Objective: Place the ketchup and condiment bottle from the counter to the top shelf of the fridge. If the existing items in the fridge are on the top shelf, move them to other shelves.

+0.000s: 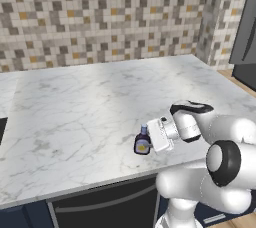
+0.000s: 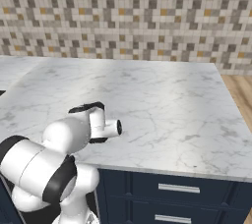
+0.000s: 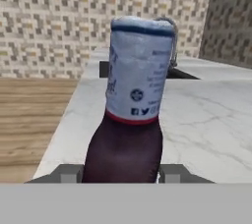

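Note:
A small dark condiment bottle with a pale label stands upright on the marble counter, close to its front edge. My gripper reaches it from the right, level with the counter. In the hand view the bottle stands right in front of the camera, white label above a dark maroon body. The two fingertips press against its lower sides, so the gripper is shut on it. The ketchup and the fridge shelves are out of view.
The tiled wall runs behind the counter and turns a corner at the right. A dark appliance panel stands at the far right. Dark drawers sit below the counter's front edge, and a wooden floor lies beyond its right end.

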Controlling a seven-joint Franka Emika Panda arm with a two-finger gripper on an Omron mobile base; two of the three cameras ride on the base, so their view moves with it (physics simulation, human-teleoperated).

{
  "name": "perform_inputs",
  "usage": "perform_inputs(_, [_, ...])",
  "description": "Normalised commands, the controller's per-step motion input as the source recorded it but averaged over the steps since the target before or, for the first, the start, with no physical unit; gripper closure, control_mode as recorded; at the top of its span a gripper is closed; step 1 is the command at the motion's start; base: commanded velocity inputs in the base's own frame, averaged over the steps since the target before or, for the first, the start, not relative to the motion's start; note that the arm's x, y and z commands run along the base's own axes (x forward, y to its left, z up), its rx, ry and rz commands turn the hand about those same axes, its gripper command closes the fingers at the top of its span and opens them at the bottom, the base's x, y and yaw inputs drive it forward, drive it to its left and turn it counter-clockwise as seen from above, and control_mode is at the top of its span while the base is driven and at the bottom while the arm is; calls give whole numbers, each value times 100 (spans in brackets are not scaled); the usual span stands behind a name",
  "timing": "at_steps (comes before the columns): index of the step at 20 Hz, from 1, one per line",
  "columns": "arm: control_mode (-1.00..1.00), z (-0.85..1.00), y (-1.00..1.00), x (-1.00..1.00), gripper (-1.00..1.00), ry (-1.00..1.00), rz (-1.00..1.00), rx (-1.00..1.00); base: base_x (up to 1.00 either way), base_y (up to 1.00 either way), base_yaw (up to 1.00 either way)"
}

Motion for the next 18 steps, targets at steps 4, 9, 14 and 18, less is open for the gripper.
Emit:
perform_inputs(4, [-100, 100, -33, -59, 100, -14, -15, 5, 0, 0, 0])
perform_inputs(9, [-100, 100, -39, -87, 100, -11, -19, 1, 0, 0, 0])
perform_inputs(14, [-100, 100, -23, -100, 100, -10, -18, 0, 0, 0, 0])
perform_inputs(18, [-100, 100, -1, -100, 100, -3, -19, -4, 0, 0, 0])
